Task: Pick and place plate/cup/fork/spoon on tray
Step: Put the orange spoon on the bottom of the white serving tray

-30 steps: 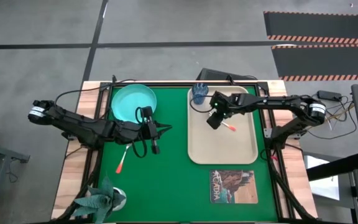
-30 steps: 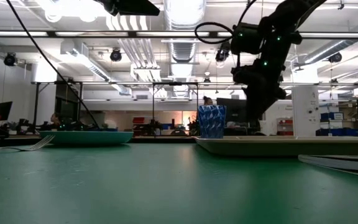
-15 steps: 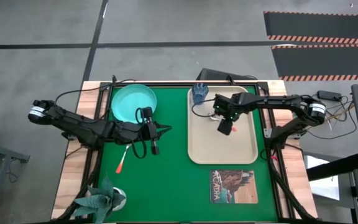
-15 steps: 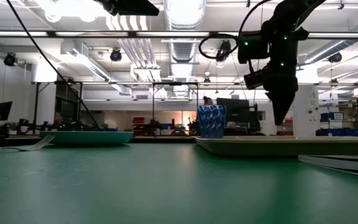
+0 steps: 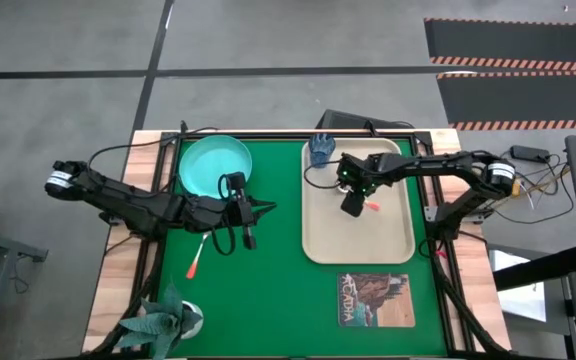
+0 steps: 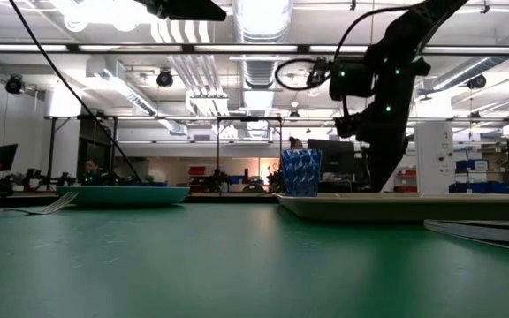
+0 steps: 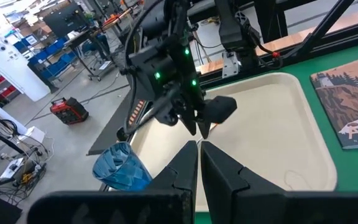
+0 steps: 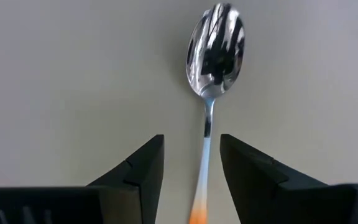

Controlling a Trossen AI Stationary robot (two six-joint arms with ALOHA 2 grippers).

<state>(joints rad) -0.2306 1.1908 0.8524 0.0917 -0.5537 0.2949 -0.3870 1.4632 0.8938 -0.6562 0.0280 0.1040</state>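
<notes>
Now right jaws (image 8: 191,171) apart, empty, over spoon (image 8: 211,74) lying on tray (image 5: 323,235)

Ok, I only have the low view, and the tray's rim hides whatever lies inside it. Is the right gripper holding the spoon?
Observer: No. In the right wrist view the spoon lies flat on the tray. The right gripper hangs over it with its jaws open either side of the handle, not touching it.
Operator: And the fork? I only see its prongs at the far left.
Observer: In the high view the fork lies on the green mat, off the tray, close to the left gripper.
</notes>
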